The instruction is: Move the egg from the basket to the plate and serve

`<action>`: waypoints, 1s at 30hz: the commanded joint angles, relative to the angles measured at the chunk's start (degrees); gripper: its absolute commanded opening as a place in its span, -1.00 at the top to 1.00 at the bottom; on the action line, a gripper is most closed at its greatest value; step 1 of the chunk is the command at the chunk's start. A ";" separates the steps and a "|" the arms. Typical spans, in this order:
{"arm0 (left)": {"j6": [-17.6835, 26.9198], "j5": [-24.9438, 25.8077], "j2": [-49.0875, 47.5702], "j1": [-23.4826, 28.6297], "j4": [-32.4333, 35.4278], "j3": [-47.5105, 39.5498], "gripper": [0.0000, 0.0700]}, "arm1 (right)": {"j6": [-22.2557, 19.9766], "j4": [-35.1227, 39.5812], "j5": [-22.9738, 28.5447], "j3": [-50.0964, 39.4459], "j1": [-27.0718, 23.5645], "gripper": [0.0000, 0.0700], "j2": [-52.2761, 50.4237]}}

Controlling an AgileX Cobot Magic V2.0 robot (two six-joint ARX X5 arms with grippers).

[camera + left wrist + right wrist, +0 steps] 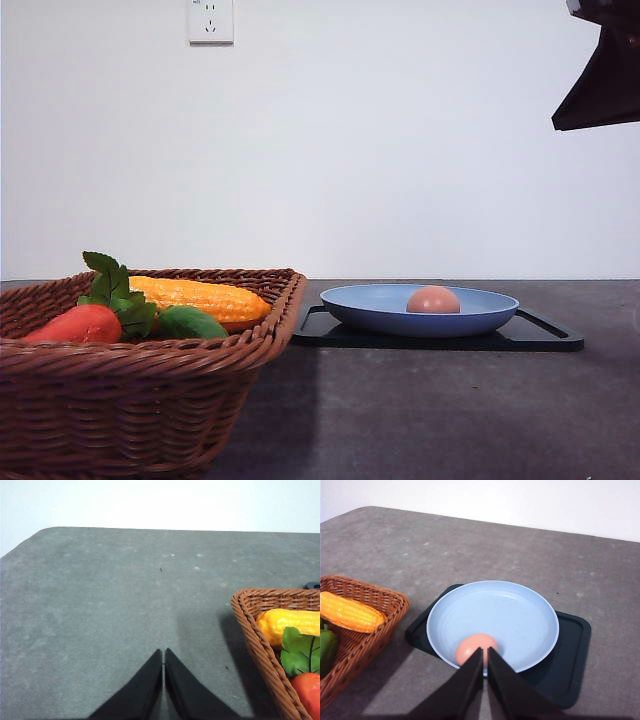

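One egg: small pinkish-tan oval egg (pixel 476 648) lying inside the matte light-blue round plate (pixel 520 605), near its rim.
Plate: on flat black rectangular tray (pixel 570 665).
Basket: brown woven wicker basket (pixel 150 400) beside tray, holding corn cob (pixel 200 298).
Right gripper (pixel 484 652): fingers pressed together, high up, to the right of egg.
Left gripper (pixel 163 655): fingers pressed together, over grey table (pixel 100 605).

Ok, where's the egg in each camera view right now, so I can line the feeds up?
Front view: the egg lies in the light blue plate, right of centre, on the black tray.
Left wrist view: the egg is not in this picture.
Right wrist view: the egg sits at the plate's near rim.
Shared landmark: the wicker basket with the corn cob.
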 commanded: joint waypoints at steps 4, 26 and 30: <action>-0.59 0.02 -0.13 0.04 -0.20 -1.62 1.00 | 0.53 0.72 0.07 0.50 0.39 1.00 0.20; -0.59 0.02 -0.13 0.04 -0.22 -1.62 1.00 | 0.46 0.59 0.07 0.50 0.39 1.00 0.20; -0.59 0.02 -0.13 0.04 -0.20 -1.62 1.00 | -2.06 -0.79 1.09 0.44 -1.03 1.00 -3.20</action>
